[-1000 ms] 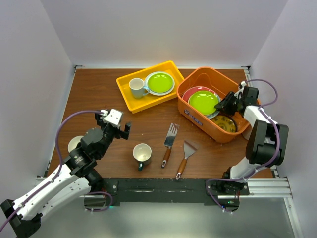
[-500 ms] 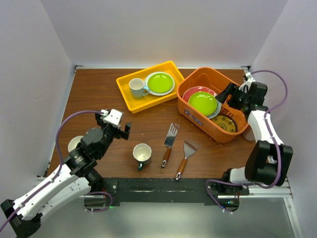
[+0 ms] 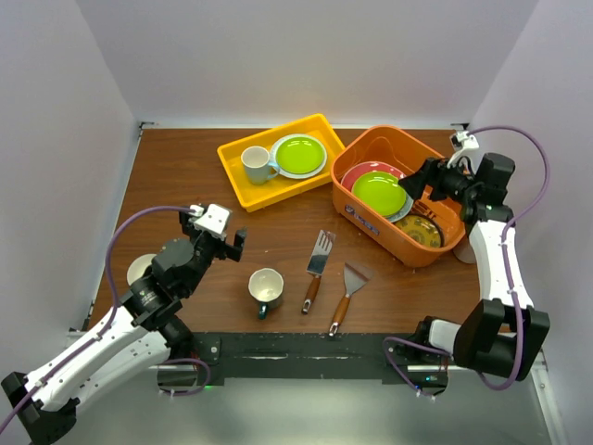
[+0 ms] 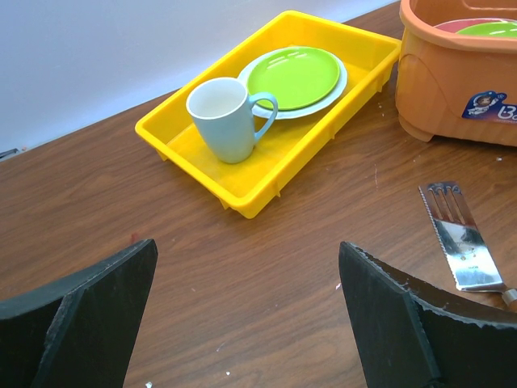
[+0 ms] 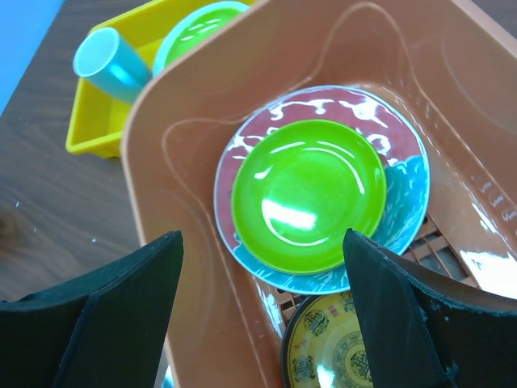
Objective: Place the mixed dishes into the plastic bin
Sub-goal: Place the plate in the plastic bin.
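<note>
The orange plastic bin (image 3: 357, 215) stands at the right. It holds a lime green plate (image 3: 381, 192) on a pink-rimmed plate (image 3: 361, 171), and a yellow patterned plate (image 3: 422, 232). My right gripper (image 3: 422, 181) is open and empty above the bin's right side; in its wrist view (image 5: 262, 242) the lime plate (image 5: 307, 194) lies below it. A dark-teal mug (image 3: 266, 289) stands near the front. A small white bowl (image 3: 139, 269) is partly hidden by my left arm. My left gripper (image 3: 227, 239) is open and empty, above the table beside the mug (image 4: 246, 259).
A yellow tray (image 3: 243, 185) at the back holds a white mug (image 3: 256, 164) and a lime green plate (image 3: 298, 155). Two wooden-handled spatulas (image 3: 317, 260) (image 3: 347, 292) lie between the teal mug and the bin. White walls close in both sides.
My right arm has drawn back to the right and its open gripper has risen above the bin. The left arm and the dishes have not moved.
</note>
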### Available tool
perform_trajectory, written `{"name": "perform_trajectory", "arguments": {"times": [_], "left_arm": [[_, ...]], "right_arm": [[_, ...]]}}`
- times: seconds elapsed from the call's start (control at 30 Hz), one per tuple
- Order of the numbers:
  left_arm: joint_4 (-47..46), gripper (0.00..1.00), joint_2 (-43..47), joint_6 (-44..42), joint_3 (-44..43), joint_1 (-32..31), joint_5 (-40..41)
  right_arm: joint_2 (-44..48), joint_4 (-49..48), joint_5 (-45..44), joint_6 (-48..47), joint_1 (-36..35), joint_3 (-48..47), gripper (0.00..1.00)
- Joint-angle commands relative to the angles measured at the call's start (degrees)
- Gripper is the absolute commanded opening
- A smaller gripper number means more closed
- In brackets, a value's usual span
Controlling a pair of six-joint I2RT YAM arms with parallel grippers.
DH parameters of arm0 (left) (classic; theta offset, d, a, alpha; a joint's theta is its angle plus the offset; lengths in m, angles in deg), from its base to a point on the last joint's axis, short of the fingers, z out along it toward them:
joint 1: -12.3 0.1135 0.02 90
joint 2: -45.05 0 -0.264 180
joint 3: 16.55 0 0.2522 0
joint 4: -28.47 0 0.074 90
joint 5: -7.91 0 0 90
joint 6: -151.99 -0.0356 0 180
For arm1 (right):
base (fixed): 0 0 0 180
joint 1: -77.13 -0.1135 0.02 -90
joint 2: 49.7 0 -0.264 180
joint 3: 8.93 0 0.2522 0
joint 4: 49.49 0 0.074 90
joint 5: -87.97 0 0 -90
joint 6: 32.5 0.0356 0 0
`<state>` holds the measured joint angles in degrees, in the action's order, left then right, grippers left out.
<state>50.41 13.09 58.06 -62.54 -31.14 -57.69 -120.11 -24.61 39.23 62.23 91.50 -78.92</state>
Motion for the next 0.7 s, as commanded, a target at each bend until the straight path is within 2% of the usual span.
{"name": "perform_trajectory", "arguments": {"times": [0.0,0.67], "left_arm": [[-2.38,1.00,-0.20,-0.21,-0.03,0.46,-0.41],[-2.38,1.00,-0.64,-0.03,-0.20,0.46,-0.76]], "right_arm": [[3.96,-0.39,7.08,-4.47,0.39,0.59,0.85],[10.99,-0.92,22.20,-11.41,0.66,3.75,0.85]]}}
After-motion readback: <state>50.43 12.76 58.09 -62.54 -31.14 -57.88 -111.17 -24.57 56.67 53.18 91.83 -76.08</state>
